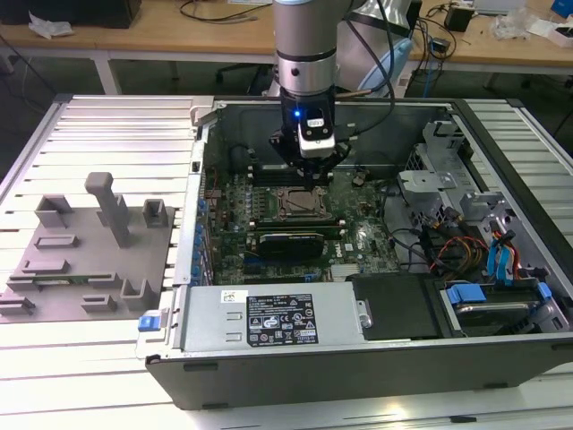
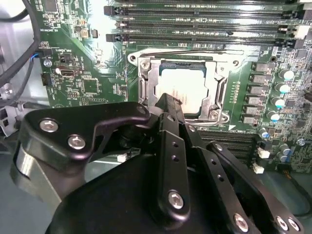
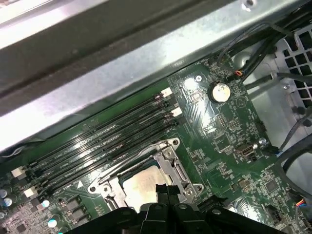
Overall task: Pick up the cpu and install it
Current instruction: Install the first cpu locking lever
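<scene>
Claw: the gripper [image 2: 168, 105] hangs just above the socket [image 2: 183, 90] on the motherboard [image 2: 87, 73]. In the second wrist view its fingertips meet at a narrow point with nothing between them, so it reads as clenched and empty.
Progress: the cpu [image 2: 187, 90] already lies inside the socket, so the pick-up and the placing look done. Whether it is fully seated I cannot tell.
Frame: the metal retention frame [image 3: 170, 163] surrounds the chip; whether it is latched is unclear from these pictures.
Chip position: in both wrist views the cpu sits flat and square to the socket walls, not tilted, with the fingertips over its near edge. Whether they touch it cannot be told.
Chip look: pale silvery-white metal top, flat and square, with faint print and a glare patch; the frame's edges hide its rim.
Beyond the socket: the long memory slots [image 2: 204, 24] run parallel along the socket's far side.
Case: in the exterior view the open computer case [image 1: 358, 358] carries it all, with the socket near the board's middle.
Outside: grey fixture blocks [image 1: 89, 251] stand well apart on the ribbed worktop [image 1: 107, 358].
</scene>
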{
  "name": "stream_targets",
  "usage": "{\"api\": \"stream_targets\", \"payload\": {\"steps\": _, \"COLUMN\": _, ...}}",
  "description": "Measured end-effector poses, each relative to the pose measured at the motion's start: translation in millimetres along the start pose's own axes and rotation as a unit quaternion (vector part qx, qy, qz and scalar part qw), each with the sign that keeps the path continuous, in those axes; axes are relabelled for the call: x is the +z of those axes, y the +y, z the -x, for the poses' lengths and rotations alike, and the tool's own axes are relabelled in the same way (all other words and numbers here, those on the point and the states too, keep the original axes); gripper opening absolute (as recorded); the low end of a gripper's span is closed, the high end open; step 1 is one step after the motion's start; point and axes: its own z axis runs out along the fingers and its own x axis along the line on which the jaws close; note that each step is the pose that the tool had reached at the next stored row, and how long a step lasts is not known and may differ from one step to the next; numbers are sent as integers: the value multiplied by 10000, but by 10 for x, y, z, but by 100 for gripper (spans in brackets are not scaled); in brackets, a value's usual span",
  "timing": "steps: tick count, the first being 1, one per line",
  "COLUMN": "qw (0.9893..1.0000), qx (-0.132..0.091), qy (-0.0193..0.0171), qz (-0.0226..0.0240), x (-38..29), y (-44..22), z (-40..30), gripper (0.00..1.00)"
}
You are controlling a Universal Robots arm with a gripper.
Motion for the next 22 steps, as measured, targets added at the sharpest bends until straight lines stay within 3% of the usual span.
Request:
{"api": "stream_targets", "payload": {"steps": 2, "qw": 10000, "qx": -46, "qy": 0, "qz": 6, "x": -1, "y": 0, "z": 0, "gripper": 11}}
{"api": "stream_targets", "payload": {"steps": 6, "qw": 9992, "qx": -402, "qy": -8, "qz": 59, "x": 3, "y": 0, "z": -1, "gripper": 11}}
{"api": "stream_targets", "payload": {"steps": 7, "qw": 9980, "qx": -626, "qy": -13, "qz": 88, "x": 7, "y": 0, "z": -1, "gripper": 11}}
{"api": "stream_targets", "payload": {"steps": 9, "qw": 9966, "qx": -812, "qy": -17, "qz": 109, "x": 11, "y": 0, "z": -2, "gripper": 11}}
{"api": "stream_targets", "payload": {"steps": 13, "qw": 9923, "qx": -1228, "qy": -26, "qz": 151, "x": 18, "y": 1, "z": -3, "gripper": 11}}
{"api": "stream_targets", "payload": {"steps": 17, "qw": 9919, "qx": -1261, "qy": -15, "qz": 150, "x": 18, "y": 0, "z": -2, "gripper": 11}}
{"api": "stream_targets", "payload": {"steps": 18, "qw": 9919, "qx": -1266, "qy": 43, "qz": 128, "x": 20, "y": 0, "z": -2, "gripper": 11}}
{"api": "stream_targets", "payload": {"steps": 19, "qw": 9916, "qx": -1280, "qy": 187, "qz": 72, "x": 24, "y": 1, "z": -2, "gripper": 11}}
{"api": "stream_targets", "payload": {"steps": 20, "qw": 9912, "qx": -1289, "qy": 284, "qz": 35, "x": 25, "y": 2, "z": -1, "gripper": 11}}
{"api": "stream_targets", "payload": {"steps": 21, "qw": 9910, "qx": -1294, "qy": 339, "qz": 14, "x": 26, "y": 2, "z": -1, "gripper": 11}}
{"api": "stream_targets", "payload": {"steps": 22, "qw": 9910, "qx": -1295, "qy": 348, "qz": 9, "x": 25, "y": 2, "z": -1, "gripper": 11}}
